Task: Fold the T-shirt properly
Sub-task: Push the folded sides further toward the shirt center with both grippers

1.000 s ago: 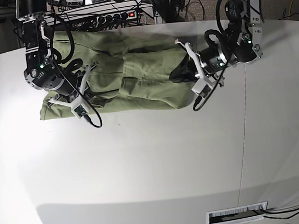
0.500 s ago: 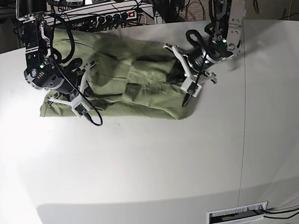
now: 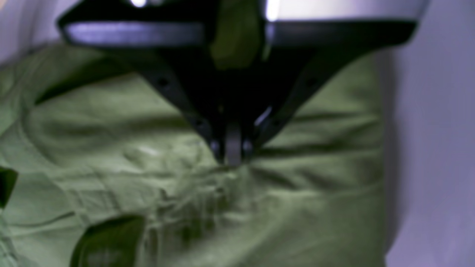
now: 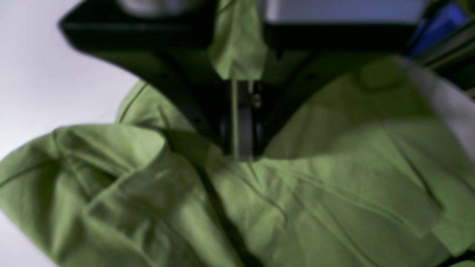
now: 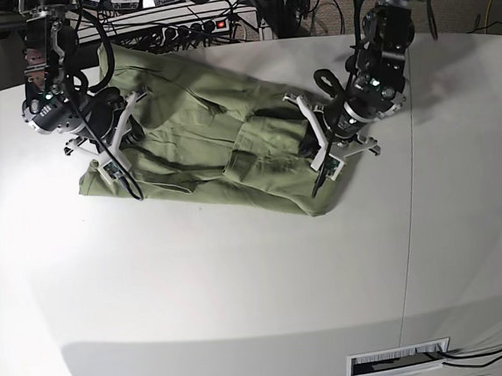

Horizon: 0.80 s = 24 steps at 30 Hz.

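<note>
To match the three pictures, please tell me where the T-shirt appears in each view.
Base: the T-shirt lies across the upper table, between both arms.
Left wrist: it fills the lower picture, under the left tool.
Right wrist: lower picture, under the right tool.
Shared landmark: white table.

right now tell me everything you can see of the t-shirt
The T-shirt is plain olive green, thin soft cloth with no print, lying bunched and creased in a long band across the far part of the white table. Folds overlap near its middle. The left claw is shut and empty above the cloth at one end, fabric puckering below its tips. The right claw is at the other end of the cloth; whether it holds any, and how tightly, is unclear.
</note>
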Motion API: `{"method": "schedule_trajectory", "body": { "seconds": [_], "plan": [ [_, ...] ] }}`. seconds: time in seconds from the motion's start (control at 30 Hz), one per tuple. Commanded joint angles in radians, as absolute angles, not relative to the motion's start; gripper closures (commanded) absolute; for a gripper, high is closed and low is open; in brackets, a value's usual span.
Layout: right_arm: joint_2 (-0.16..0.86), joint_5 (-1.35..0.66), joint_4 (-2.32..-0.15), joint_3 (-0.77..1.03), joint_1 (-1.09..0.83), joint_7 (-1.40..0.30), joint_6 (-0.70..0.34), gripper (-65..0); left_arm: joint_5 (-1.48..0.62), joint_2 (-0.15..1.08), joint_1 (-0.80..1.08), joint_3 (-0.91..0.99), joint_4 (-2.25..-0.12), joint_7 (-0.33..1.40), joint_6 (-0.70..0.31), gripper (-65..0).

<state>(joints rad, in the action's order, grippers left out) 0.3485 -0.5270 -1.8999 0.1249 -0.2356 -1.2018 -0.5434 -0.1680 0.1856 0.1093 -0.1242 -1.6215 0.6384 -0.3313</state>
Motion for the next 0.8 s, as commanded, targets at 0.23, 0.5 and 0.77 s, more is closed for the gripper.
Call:
{"method": "schedule_trajectory", "body": {
  "seconds": [0.23, 0.5, 0.77],
  "plan": [
    [0.343, -0.549, -1.998, 0.211, -0.336, -1.198, -0.542, -18.8, -0.148, 0.200, 0.075, -0.122, -1.600, 0.888, -0.352, 0.0],
    [0.274, -0.555, -2.120, 0.428, -0.471, -1.153, -0.542, -21.8, -0.173, 0.200, 0.075, -0.122, -1.600, 0.898, -0.368, 0.0],
    [0.253, -0.595, -2.053, 0.579, -0.479, -1.106, -0.542, -22.5, -0.177, 0.200, 0.075, -0.122, -1.600, 0.898, -0.368, 0.0]
  ]
}}
